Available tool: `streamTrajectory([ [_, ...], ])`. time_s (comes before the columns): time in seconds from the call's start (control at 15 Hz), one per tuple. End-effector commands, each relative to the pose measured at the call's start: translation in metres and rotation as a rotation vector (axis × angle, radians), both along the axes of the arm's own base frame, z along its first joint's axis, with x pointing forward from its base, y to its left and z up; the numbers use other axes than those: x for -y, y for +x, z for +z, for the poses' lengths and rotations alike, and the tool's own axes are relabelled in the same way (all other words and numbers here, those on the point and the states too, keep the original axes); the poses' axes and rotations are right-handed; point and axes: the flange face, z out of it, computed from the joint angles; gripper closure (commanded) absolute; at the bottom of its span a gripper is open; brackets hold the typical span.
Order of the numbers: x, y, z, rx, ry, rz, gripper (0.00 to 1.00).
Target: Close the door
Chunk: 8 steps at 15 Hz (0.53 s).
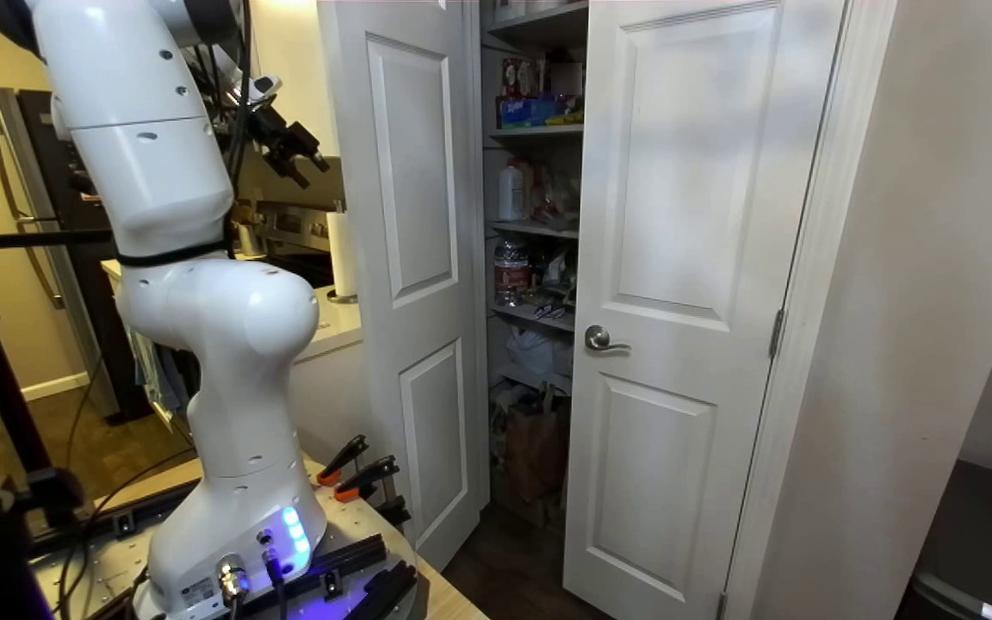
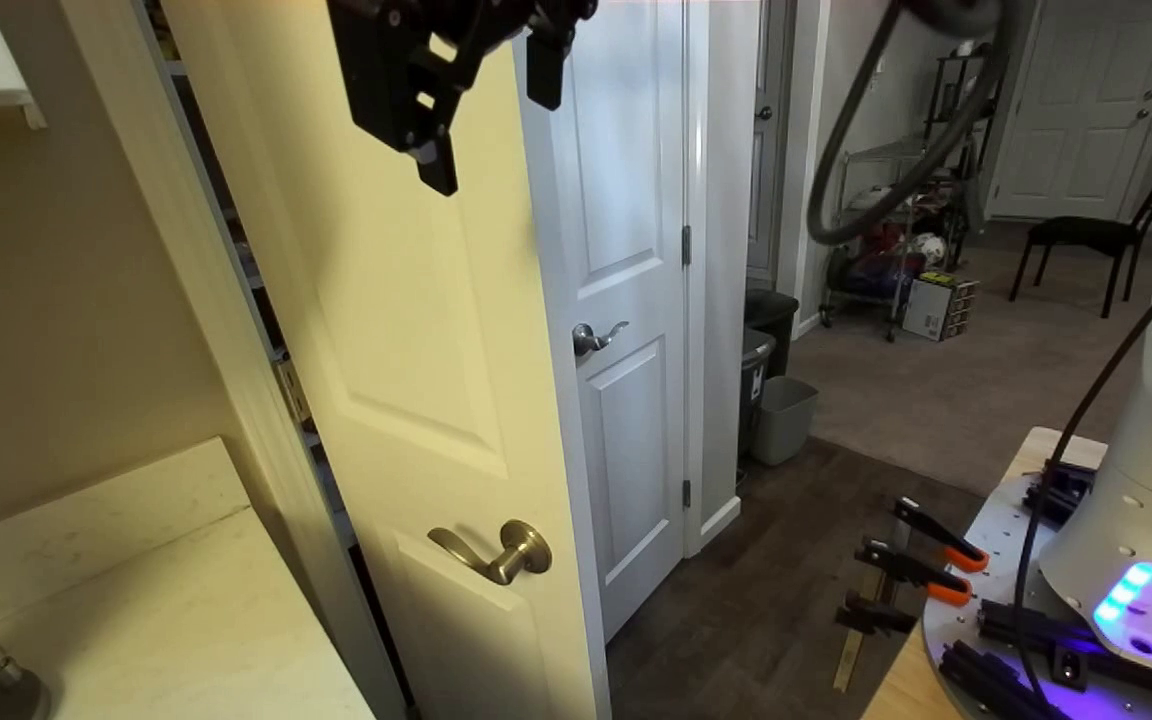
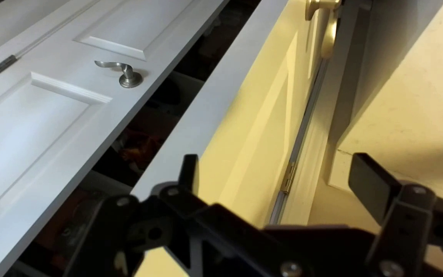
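White, its long axis upright, the swung-out pantry door leaf [image 2: 416, 380] stands beyond the gripper [image 3: 277, 165], outer side and lever handle [image 2: 501, 562] toward jaws spread wide and empty, so the push should likely come from there; lettering on a blue box [image 1: 515, 112] is too small to read.

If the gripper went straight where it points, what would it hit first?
Likely the open yellow-lit door: it lies ahead of the gripper in the wrist view, though depth is unclear.
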Motion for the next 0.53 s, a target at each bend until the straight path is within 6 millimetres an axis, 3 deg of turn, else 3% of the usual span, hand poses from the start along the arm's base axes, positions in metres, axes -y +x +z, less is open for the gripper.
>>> streamTrajectory([
  [0.0,0.002,0.031,-0.002,0.009,0.007,0.045,0.0],
  [0.47,0.042,0.056,-0.015,0.015,-0.102,-0.1,0.0],
])
